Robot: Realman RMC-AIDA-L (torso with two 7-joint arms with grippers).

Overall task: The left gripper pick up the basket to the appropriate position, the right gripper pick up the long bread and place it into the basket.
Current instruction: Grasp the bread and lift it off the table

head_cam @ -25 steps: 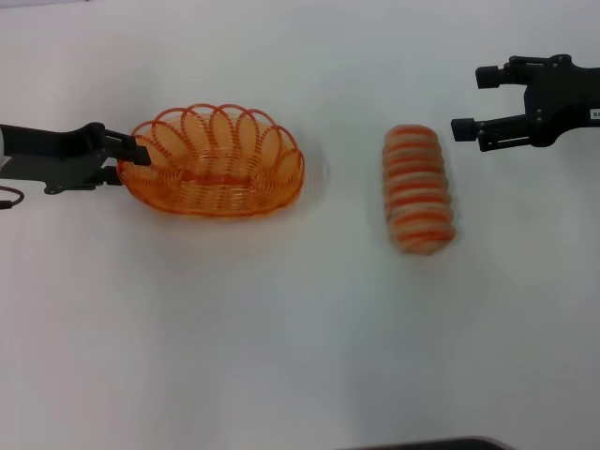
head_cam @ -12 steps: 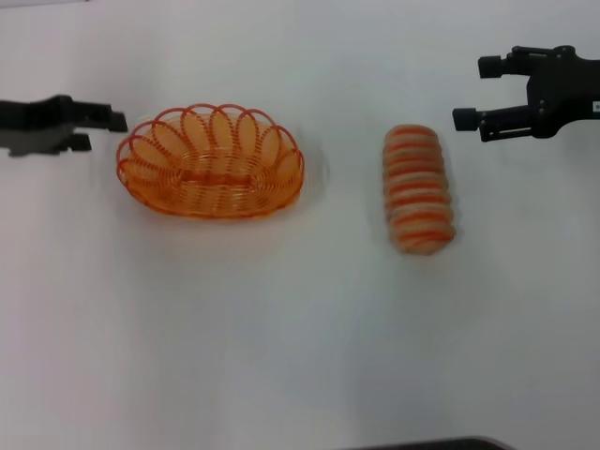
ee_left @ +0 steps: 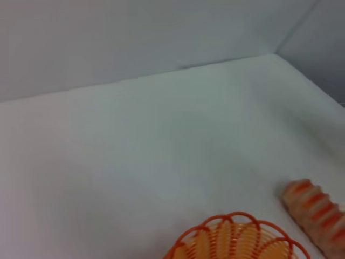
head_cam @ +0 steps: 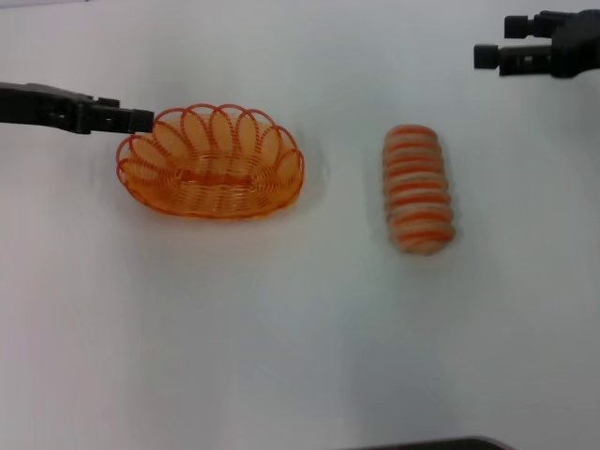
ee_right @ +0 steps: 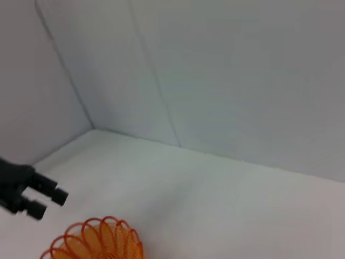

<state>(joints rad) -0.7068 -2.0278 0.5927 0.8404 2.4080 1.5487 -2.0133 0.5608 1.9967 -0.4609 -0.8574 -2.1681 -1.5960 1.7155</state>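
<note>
The orange wire basket point(head_cam: 289, 159) sits on the white table at centre left, and its rim also shows in the left wrist view point(ee_left: 232, 220) and the right wrist view point(ee_right: 97, 224). The long bread point(head_cam: 418, 189), tan with orange-red stripes, lies to the basket's right, a gap away; its end shows in the left wrist view point(ee_left: 315, 211). My left gripper point(head_cam: 141, 119) hovers at the basket's far-left rim, holding nothing. In the right wrist view this left gripper point(ee_right: 48, 203) shows its fingers spread, open. My right gripper point(head_cam: 500, 41) is open at the far right, well beyond the bread.
The white table point(head_cam: 281, 328) spreads bare in front of the basket and bread. Pale walls meet the table's far edge point(ee_left: 161, 73). A dark edge point(head_cam: 431, 443) shows at the bottom of the head view.
The left gripper left the basket's left rim, drew back, and now reaches over the rim's far-left corner. The right gripper moved farther back and right. Basket and bread stayed put.
</note>
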